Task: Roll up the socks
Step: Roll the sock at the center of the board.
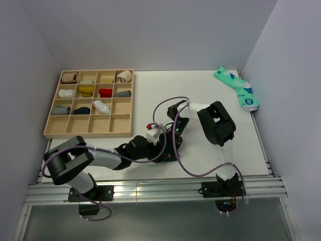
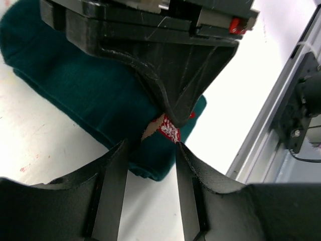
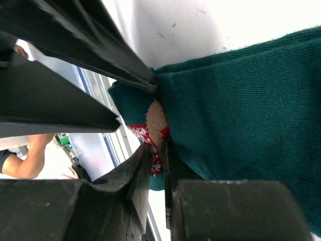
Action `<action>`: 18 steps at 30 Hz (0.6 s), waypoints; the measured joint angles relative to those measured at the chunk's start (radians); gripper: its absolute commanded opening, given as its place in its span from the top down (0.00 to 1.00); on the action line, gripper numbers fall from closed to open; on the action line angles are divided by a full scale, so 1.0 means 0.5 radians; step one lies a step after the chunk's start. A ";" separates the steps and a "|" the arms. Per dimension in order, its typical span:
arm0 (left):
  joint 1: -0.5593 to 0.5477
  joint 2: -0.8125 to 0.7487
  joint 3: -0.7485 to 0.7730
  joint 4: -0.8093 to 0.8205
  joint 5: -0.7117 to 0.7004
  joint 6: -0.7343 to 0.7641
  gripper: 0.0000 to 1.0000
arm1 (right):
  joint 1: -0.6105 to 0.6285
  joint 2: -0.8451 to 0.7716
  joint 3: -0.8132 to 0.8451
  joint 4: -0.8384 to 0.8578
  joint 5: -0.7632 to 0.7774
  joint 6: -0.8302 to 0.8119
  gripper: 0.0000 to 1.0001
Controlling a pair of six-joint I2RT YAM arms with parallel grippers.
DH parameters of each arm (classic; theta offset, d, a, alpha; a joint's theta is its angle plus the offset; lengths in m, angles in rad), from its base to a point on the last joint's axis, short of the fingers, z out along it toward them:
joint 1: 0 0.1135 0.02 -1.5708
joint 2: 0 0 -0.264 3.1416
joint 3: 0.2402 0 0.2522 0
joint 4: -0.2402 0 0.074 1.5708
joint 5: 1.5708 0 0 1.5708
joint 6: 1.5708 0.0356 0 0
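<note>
Two dark green socks lie flat, one on top of the other, on the white table; their cuff end bears a red-and-white figure (image 2: 170, 132). My right gripper (image 3: 159, 146) is shut on that cuff end, pinching the fabric at the figure (image 3: 150, 138); the rest of the socks (image 3: 241, 100) spreads away to the right. My left gripper (image 2: 150, 150) is open, its two fingers either side of the socks' corner without clamping it. The right gripper's finger (image 2: 178, 95) comes down just ahead of it. In the top view both grippers meet near the table's front middle (image 1: 160, 143), hiding the socks.
A wooden compartment tray (image 1: 120, 131) with several rolled socks stands at the back left. A mint-green pair (image 1: 238, 88) lies at the back right corner. The table's metal front rail (image 2: 266, 125) runs close beside the socks.
</note>
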 measured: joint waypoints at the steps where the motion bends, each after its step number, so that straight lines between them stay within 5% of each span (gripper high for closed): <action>1: 0.000 0.027 0.011 0.005 0.010 0.009 0.54 | 0.000 0.000 0.000 0.000 0.000 0.000 0.88; 6: 0.000 0.153 0.054 0.068 0.067 0.021 0.55 | 0.000 0.000 0.000 -0.001 0.003 0.001 0.88; 9: 0.000 0.182 0.056 0.101 0.079 0.016 0.65 | 0.000 0.000 0.000 -0.002 0.011 0.007 0.87; 13: 0.000 0.221 0.077 0.134 0.111 -0.034 1.00 | -0.001 -0.010 -0.018 0.015 0.029 0.043 0.71; 18: 0.001 0.282 0.125 0.143 0.150 -0.126 1.00 | -0.008 -0.115 -0.137 0.127 0.099 0.093 0.55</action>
